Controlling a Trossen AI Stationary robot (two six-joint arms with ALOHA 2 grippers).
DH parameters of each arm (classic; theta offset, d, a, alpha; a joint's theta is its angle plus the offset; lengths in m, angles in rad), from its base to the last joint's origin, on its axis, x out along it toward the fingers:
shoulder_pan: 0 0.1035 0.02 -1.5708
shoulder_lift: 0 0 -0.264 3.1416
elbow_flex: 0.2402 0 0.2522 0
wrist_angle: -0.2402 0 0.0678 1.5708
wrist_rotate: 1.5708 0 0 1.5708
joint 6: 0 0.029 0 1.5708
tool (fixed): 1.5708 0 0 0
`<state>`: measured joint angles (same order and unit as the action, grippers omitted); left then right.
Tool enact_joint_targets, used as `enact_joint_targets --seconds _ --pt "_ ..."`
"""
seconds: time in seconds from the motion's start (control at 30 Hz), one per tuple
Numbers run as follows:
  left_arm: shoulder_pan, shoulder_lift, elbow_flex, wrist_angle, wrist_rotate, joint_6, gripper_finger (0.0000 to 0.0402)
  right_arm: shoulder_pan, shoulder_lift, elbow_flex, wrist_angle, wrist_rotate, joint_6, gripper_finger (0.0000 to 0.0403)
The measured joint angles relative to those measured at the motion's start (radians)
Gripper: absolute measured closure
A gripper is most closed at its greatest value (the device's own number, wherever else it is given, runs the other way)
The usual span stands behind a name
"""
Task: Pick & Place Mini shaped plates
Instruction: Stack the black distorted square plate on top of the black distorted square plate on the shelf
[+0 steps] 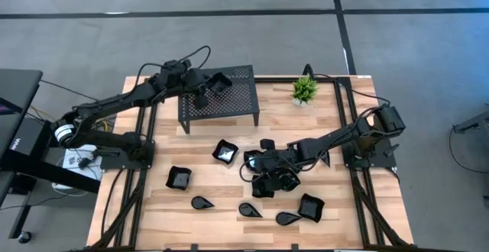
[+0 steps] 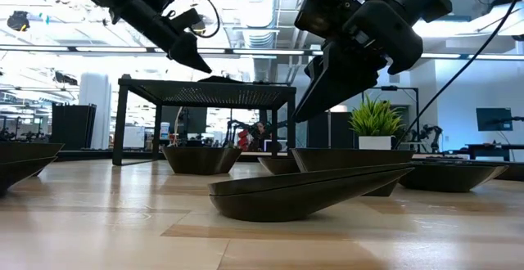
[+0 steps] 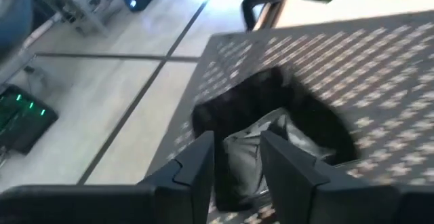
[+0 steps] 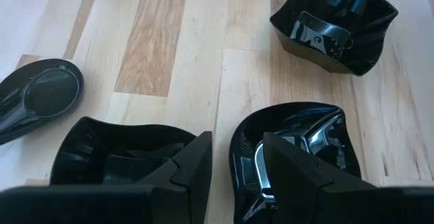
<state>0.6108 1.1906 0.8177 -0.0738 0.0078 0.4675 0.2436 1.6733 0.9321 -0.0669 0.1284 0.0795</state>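
Observation:
Several glossy black mini plates lie on the wooden table: wavy squares [image 1: 225, 151] [image 1: 178, 178] [image 1: 311, 206] and teardrops [image 1: 202, 202] [image 1: 250, 209] [image 1: 287, 218]. One more plate [image 1: 220, 82] [image 3: 271, 119] rests on top of the black perforated stand [image 1: 237, 103]. My left gripper [image 1: 202, 95] [image 3: 237, 173] hovers open just above the stand, with its fingers on either side of that plate's near edge. My right gripper [image 1: 269, 177] [image 4: 234, 170] hangs open above a cluster of plates at mid-table, between a square one [image 4: 122, 153] and a roundish one [image 4: 298, 142].
A small green potted plant [image 1: 305, 90] stands at the table's far edge, right of the stand. Another square plate [image 4: 336, 20] lies beyond the right gripper. Bare wood shows along the near left and far right of the table.

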Motion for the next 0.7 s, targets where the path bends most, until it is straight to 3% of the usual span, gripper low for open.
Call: enact_joint_targets --seconds 0.23,0.43,0.57,0.7 --pt "-0.271 -0.106 0.000 -0.017 0.031 -0.010 0.0284 -0.005 0.000 0.000 0.023 0.000 -0.003 0.0276" --pt "-0.545 -0.138 -0.009 -0.166 0.072 -0.197 0.0289 -0.005 0.000 0.000 0.073 0.001 -0.009 0.0276" --pt "-0.693 -0.119 -0.108 -0.166 0.062 -0.265 0.0285 -0.005 0.000 0.000 0.073 0.001 -0.010 0.0276" --pt "-0.795 -0.072 -0.222 -0.025 0.012 -0.324 0.0275 -0.005 0.000 0.000 0.075 0.001 -0.011 0.0276"
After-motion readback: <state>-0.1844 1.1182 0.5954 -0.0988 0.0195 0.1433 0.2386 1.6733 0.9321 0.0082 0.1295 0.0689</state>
